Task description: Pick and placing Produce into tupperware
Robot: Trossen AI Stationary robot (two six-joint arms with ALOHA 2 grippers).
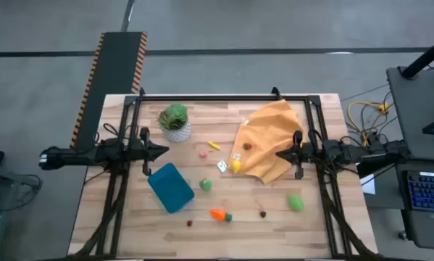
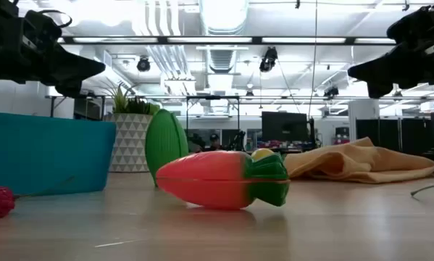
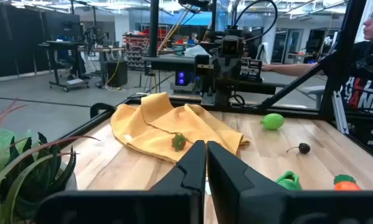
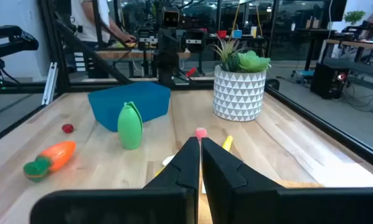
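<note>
- while both arms hang level above the table w/ nothing in them, left gripper (image 1: 162,151) has its fingers pressed together, just above the tupperware's far edge; right gripper (image 1: 280,154) is likewise closed tight on nothing, over the orange cloth (image 1: 271,138).
- tupperware (image 1: 171,187): teal, lying front-left on the table (image 1: 130,217), appears empty; no produce in it yet.
- produce looks like small hard plastic toys, so prob light, stiff, smooth, apt to roll or slip; not fragile.
- carrot (image 1: 217,214), front-centre: best pinched across the orange body, not the green top.
- round green piece (image 1: 205,185) just right of the tupperware & larger green one (image 1: 295,201) front-right: grip across the widest part, from above.
- yellow piece (image 1: 235,166) sits at the cloth's edge; soft cloth could snag fingers.
- count, high view: 1 tupperware, 1 cloth, 1 potted plant (image 1: 174,120), 1 carrot, 2 green pieces, 1 yellow lump, 1 thin yellow piece (image 1: 214,145), 1 pinkish bit (image 1: 203,154), plus 3 small dark-red bits, too small to id.
</note>
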